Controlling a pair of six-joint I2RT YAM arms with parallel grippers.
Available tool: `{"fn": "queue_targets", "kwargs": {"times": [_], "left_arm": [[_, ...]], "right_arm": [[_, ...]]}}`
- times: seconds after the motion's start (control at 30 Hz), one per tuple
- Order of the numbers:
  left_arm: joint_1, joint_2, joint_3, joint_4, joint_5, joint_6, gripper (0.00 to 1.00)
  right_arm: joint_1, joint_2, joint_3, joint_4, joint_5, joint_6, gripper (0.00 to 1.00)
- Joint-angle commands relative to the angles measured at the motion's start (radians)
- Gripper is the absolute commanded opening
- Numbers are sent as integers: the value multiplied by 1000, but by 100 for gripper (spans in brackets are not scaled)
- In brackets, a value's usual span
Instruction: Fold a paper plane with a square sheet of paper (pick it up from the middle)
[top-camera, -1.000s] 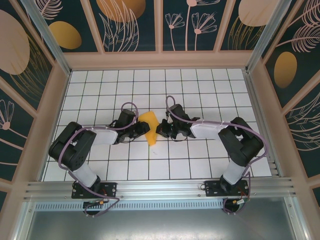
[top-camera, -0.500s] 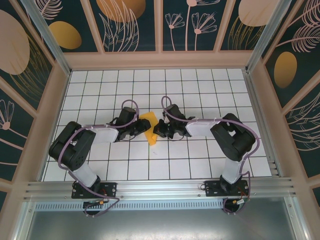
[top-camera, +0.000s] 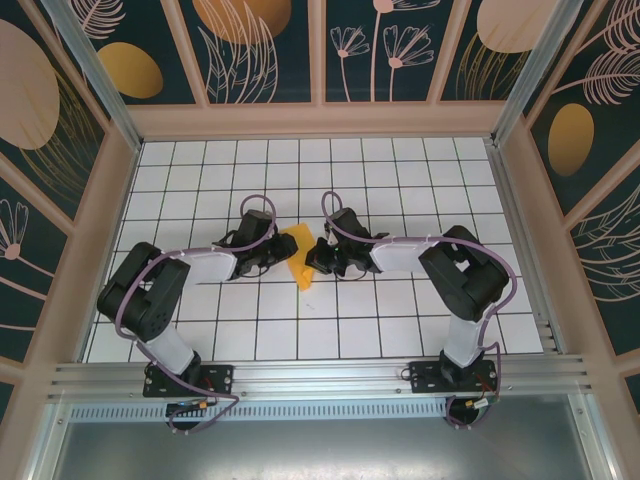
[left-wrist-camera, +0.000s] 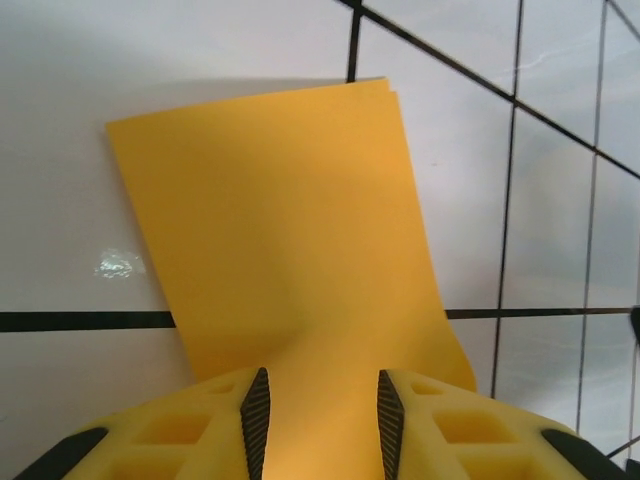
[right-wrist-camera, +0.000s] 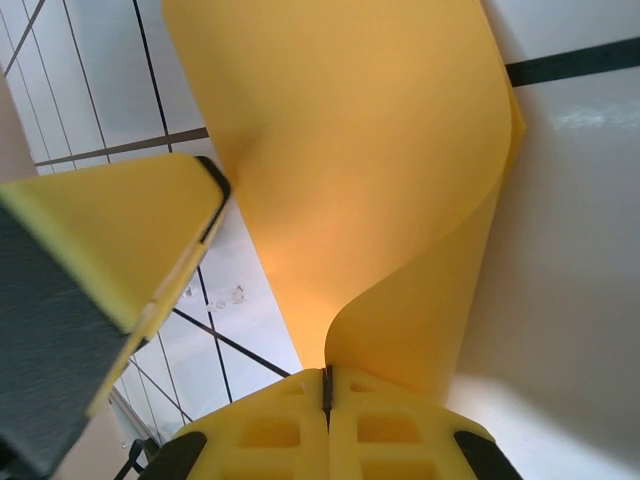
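The right claw (right-wrist-camera: 326, 385) is shut tight on one edge of the orange-yellow sheet of paper (right-wrist-camera: 350, 150), and the sheet curls up from there. I think a hard pull could rip it, or squash a wrong crease into that curl. It might also slip out, since the pinch is right at the edge. The left claw (left-wrist-camera: 322, 410) is partly open, with the sheet running between its fingers. I can't tell if it presses on it. If the sheet slides there, the fold may go crooked. The sheet sits between both claws, in the middle of the white tabletop (top-camera: 400, 170).
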Motion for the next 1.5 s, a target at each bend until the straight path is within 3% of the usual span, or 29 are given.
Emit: {"fn": "queue_targets", "kwargs": {"times": [0.0, 1.47], "left_arm": [[6, 26, 22, -22, 0, 20, 37], [6, 67, 32, -49, 20, 31, 36]], "right_arm": [[0, 16, 18, 66, -22, 26, 7], [-18, 129, 56, 180, -47, 51, 8]]}}
